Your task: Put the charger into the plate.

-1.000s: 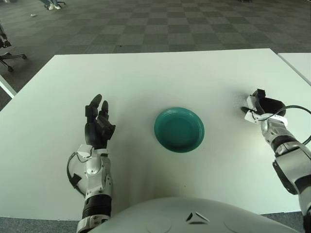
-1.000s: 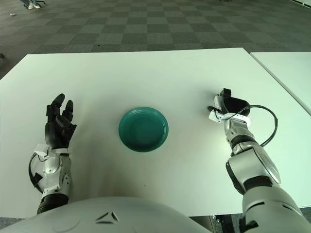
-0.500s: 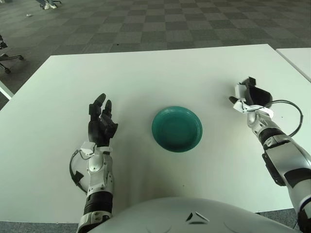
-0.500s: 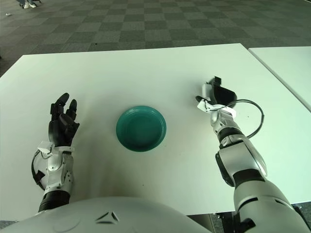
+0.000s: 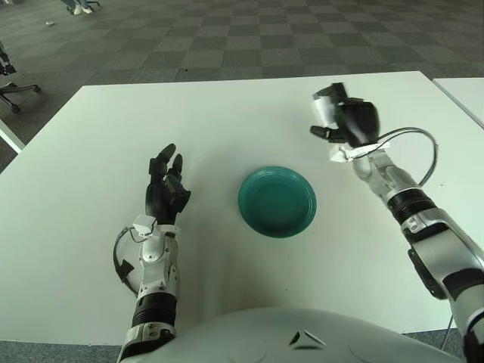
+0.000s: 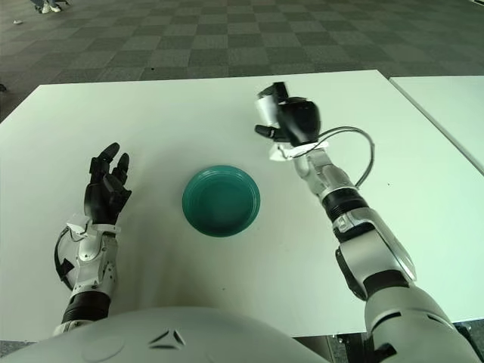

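Observation:
A teal plate (image 5: 277, 201) sits near the middle of the white table (image 5: 227, 121). My right hand (image 5: 346, 121) is raised above the table, up and to the right of the plate, with its fingers curled around a white charger (image 5: 324, 110). Only the charger's upper end shows past the fingers. In the right eye view the same hand (image 6: 291, 121) holds the charger (image 6: 266, 111) beyond the plate (image 6: 221, 201), to its right. My left hand (image 5: 166, 189) stands left of the plate with its fingers spread, holding nothing.
A second white table (image 5: 461, 89) stands just off the right edge. A thin cable (image 5: 423, 147) loops off my right wrist. Checkered floor lies beyond the table's far edge, with a chair base (image 5: 13, 89) at the far left.
My right hand has lifted off the table's right side and swung left and up toward the plate, carrying the charger. The left hand has shifted only slightly.

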Controlling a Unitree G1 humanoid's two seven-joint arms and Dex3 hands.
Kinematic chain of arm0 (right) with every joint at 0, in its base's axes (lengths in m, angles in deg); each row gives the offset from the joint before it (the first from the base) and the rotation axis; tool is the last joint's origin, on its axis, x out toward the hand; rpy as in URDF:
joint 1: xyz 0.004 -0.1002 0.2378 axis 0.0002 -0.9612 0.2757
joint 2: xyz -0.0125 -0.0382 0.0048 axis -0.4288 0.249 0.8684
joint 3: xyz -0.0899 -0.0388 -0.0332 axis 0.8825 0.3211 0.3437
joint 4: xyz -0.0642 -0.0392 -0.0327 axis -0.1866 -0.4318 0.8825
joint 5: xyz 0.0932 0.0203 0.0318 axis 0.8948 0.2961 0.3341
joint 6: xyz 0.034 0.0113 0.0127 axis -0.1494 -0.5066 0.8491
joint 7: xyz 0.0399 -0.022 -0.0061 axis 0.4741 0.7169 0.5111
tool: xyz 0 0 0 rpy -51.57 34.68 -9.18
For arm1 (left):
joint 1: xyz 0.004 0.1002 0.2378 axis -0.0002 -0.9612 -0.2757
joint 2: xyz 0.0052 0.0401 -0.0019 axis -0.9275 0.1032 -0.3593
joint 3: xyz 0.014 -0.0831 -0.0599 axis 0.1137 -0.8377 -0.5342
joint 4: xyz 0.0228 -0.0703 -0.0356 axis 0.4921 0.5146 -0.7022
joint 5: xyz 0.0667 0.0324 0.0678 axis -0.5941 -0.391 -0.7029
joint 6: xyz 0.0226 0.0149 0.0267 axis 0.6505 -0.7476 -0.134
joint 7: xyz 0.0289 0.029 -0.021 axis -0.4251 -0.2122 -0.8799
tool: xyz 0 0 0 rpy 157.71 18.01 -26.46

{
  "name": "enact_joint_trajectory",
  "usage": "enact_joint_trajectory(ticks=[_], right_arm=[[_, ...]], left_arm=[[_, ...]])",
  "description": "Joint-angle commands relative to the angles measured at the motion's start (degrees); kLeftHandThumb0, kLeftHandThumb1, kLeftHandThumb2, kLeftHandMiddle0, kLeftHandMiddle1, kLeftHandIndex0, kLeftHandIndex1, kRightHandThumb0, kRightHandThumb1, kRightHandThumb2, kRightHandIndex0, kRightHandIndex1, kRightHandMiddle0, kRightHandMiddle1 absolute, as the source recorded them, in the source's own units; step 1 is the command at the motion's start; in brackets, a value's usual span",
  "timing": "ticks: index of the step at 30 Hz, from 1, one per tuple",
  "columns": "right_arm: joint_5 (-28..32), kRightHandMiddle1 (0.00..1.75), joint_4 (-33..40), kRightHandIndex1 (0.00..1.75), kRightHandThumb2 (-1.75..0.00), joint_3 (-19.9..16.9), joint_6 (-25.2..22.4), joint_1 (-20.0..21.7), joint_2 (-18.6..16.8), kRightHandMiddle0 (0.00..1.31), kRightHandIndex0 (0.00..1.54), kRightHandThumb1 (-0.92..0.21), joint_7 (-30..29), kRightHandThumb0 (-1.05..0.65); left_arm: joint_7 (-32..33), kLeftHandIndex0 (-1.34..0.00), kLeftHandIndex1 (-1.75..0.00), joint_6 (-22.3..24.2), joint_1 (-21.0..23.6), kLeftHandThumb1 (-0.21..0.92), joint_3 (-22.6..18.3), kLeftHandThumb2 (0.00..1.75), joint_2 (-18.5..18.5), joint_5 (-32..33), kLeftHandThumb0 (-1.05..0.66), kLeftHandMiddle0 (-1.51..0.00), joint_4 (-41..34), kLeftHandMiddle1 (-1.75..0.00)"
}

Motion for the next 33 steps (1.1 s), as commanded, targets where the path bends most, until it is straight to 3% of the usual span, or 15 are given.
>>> enact_joint_trajectory(ticks=[1,6,12,19,27,33], right_arm=[[-1.27,1.75,2.86,1.75,-1.11,0.75,0.72,-1.53,-0.47,0.48,0.99,-0.48,1.42,-0.43],[-1.65,1.75,14.0,1.75,-1.13,1.22,0.81,-5.32,-1.41,0.5,0.98,-0.47,7.4,-0.43],[-0.97,1.75,22.06,1.75,-1.14,1.76,1.99,-9.89,-1.76,0.51,0.98,-0.45,14.34,-0.44],[-3.43,1.75,20.99,1.75,-1.18,4.55,5.42,-12.58,-3.0,0.53,1.04,-0.42,15.77,-0.44],[-7.14,1.75,22.57,1.75,-1.17,6.61,8.06,-14.17,-0.94,0.52,1.04,-0.43,19.88,-0.44],[-12.08,1.75,25.04,1.75,-1.17,7.5,8.87,-14.82,0.19,0.52,1.04,-0.43,17.88,-0.44]], left_arm=[[0.24,0.0,-0.82,-1.59,-3.6,0.92,1.0,0.99,2.14,-0.31,-0.95,-0.29,5.76,0.0],[0.55,0.0,-0.81,-2.0,-3.82,0.92,1.28,0.99,2.27,-1.45,-0.95,-0.28,6.14,0.0],[1.0,0.0,-0.81,-2.23,-4.02,0.92,1.74,0.98,2.86,-2.42,-0.94,-0.27,6.28,0.0],[2.12,0.0,-0.99,-2.0,-4.49,0.92,2.68,0.96,4.05,-3.3,-0.91,-0.32,5.22,-0.02],[3.95,0.0,-0.97,-2.61,-5.62,0.92,4.65,0.96,5.01,-5.23,-0.89,-0.31,3.55,-0.01],[5.87,0.0,-0.94,-2.73,-6.31,0.92,5.84,0.95,5.65,-6.96,-0.88,-0.31,2.57,-0.01]])
